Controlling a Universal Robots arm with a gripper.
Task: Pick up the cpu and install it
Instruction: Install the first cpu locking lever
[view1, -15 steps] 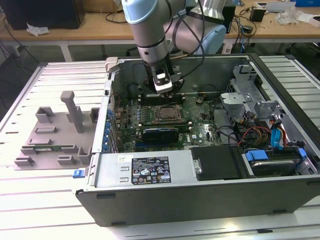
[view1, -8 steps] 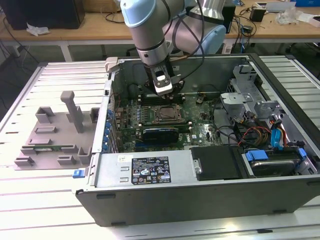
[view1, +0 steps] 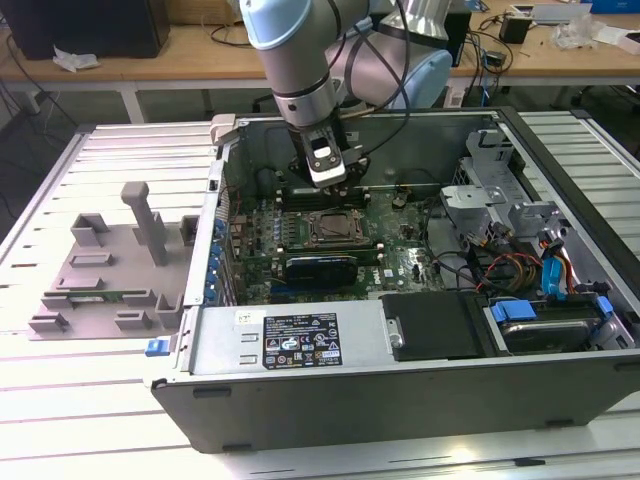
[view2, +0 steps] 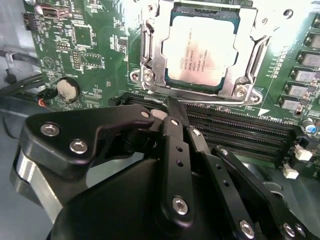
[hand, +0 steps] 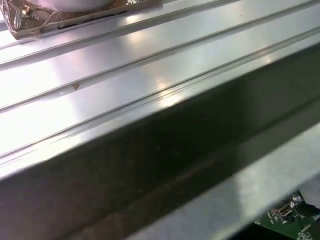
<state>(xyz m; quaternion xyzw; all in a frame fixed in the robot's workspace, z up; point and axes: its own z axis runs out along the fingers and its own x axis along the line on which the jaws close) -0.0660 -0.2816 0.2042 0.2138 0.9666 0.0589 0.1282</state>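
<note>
Judging from the second wrist view, the cpu (view2: 202, 47) is already laid in the socket frame (view2: 250, 45) on the motherboard (view2: 95, 45), its silver lid facing up; in the exterior view it is seen as a pale square (view1: 337, 228) in the middle of the open computer case (view1: 400, 400). The gripper (view2: 169, 106) is held just beside the socket, over the memory slots (view2: 240, 130), with its fingers brought together and nothing clamped between them; its tip is close to the thin retention lever (view2: 210, 98) along the near edge of the frame, though contact cannot be confirmed. Whether the frame is latched cannot be told. Several risks are judged to follow from this. If the lever were pushed off-line, the tip could slide from the thin rod and be driven into the memory slots or the small parts on the board. If the chip were not lying flat and square, clamping force could bend the contacts beneath it. Cables and the coin cell (view2: 66, 89) nearby could be snagged by the broad black linkage. As for writing, several lines of fine print are carried on the cpu lid, white legends are printed across the board, and a label (view1: 300, 342) with text and marks is stuck on the case's near wall; none of it is read off.
</note>
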